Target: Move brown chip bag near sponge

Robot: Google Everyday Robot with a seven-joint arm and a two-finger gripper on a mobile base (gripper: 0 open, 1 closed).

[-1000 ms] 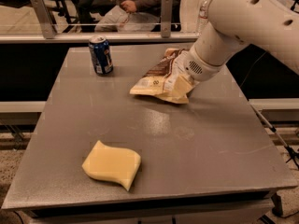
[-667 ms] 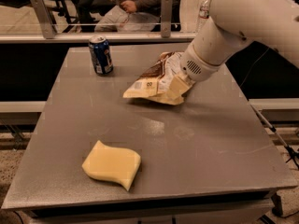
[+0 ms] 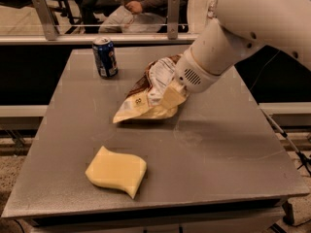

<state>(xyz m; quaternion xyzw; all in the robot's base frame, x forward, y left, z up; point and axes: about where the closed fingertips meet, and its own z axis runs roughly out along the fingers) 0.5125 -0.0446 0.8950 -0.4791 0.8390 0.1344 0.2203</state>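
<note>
The brown chip bag (image 3: 146, 97) is brown and cream with a white panel. It hangs tilted in the middle of the grey table (image 3: 228, 149), its low left corner close to the surface. My gripper (image 3: 171, 95) is shut on the bag's right side, with a pale yellow finger (image 3: 173, 94) over it. The sponge (image 3: 116, 171), a thick pale yellow block with wavy edges, lies near the table's front left, apart from the bag and below it in the view.
A blue soda can (image 3: 105, 57) stands at the back left of the table. A rail with posts (image 3: 171, 16) runs behind the table, and a seated person (image 3: 138, 4) is beyond it. My white arm (image 3: 252, 23) fills the upper right.
The gripper has carried the chip bag left and toward the front of the table, closer to the sponge. The can and the sponge have not moved.
</note>
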